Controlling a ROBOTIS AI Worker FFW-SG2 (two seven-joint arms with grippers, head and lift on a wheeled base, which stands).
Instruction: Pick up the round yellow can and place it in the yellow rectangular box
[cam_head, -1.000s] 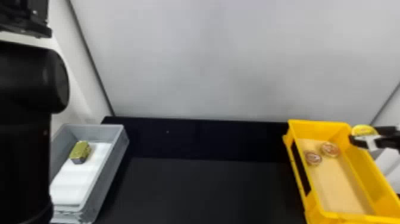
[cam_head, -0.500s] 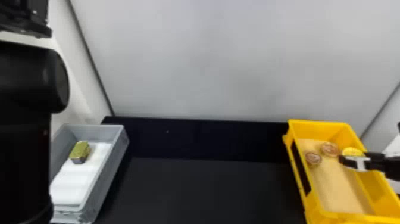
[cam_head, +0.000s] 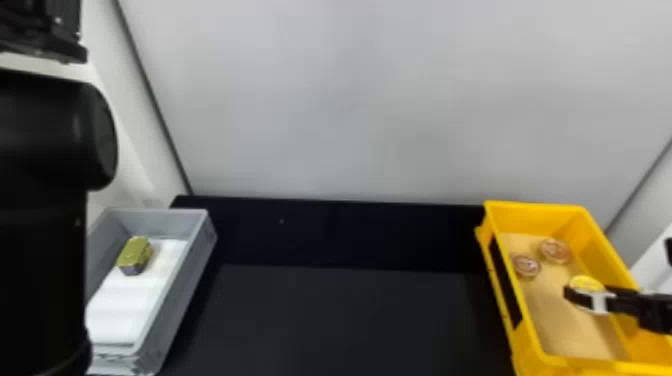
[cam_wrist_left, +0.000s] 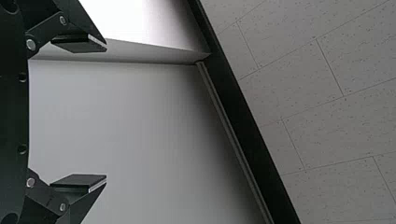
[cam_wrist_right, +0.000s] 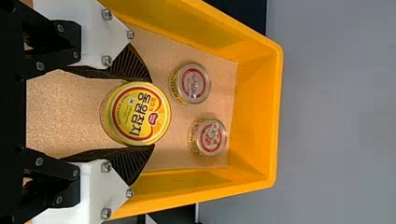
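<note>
Grey wall (cam_wrist_left: 130, 121), speckled ceiling tiles (cam_wrist_left: 303, 84)

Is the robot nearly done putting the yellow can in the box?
Nearly! Grabbing looks done: the right claw pinches the yellow can from both sides. In hand: placing it in the yellow box, where two other cans sit. Left: probably setting it down and opening the claw.

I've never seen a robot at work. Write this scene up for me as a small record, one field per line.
Right gripper: right gripper, closed on the yellow can
Can's place: within the yellow box, lid up; can't tell whether it touches the bottom
Also in that box: two round cans, toward its far end
Left gripper: left gripper, open, nothing between its fingers
Grey box: grey box at the left, with a white lining and a gold block
Table: black table between the boxes
Step left: letting go of the can
</note>
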